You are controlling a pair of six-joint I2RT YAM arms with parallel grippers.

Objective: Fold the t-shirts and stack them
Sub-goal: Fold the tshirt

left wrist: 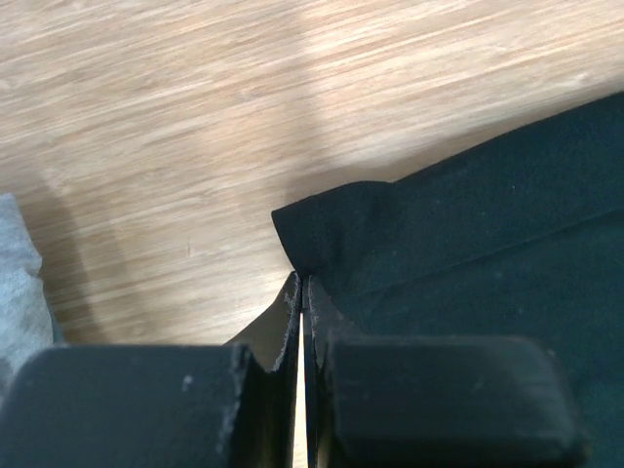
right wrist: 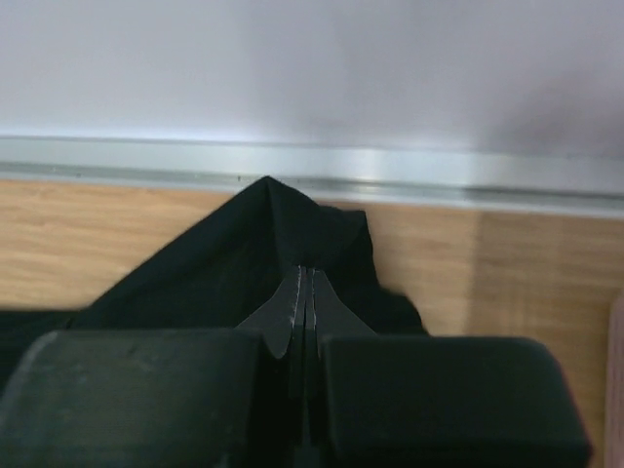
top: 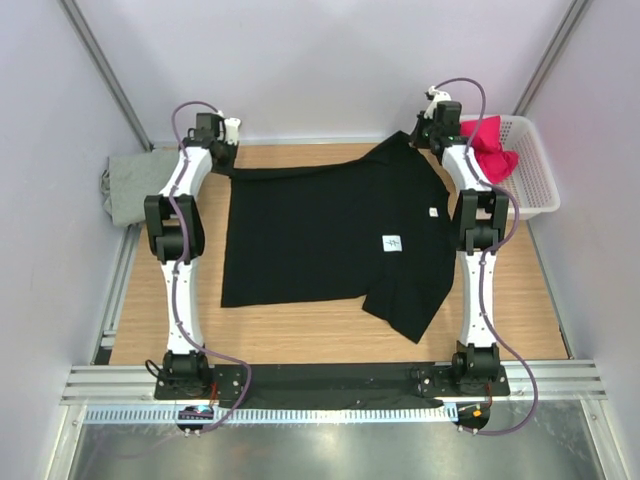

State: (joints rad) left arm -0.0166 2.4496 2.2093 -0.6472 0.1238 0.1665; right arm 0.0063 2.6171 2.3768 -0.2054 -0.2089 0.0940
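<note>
A large black t-shirt [top: 320,235] with a small white chest mark [top: 393,243] lies spread on the wooden table [top: 300,335]. My left gripper [top: 224,163] sits at the shirt's far left corner. In the left wrist view it [left wrist: 303,280] is shut on that black corner [left wrist: 336,219]. At the far right my right gripper [top: 420,140] is shut on a raised peak of the black cloth [right wrist: 283,219], seen up close from its wrist [right wrist: 307,270]. A grey t-shirt [top: 135,185] lies off the table's left edge. A magenta-red t-shirt [top: 490,150] sits in the basket.
A white mesh basket [top: 535,175] stands at the back right beside the right arm. A metal rail [right wrist: 312,161] runs along the back wall just behind the right gripper. The grey cloth [left wrist: 19,283] lies close to the left of the left fingers.
</note>
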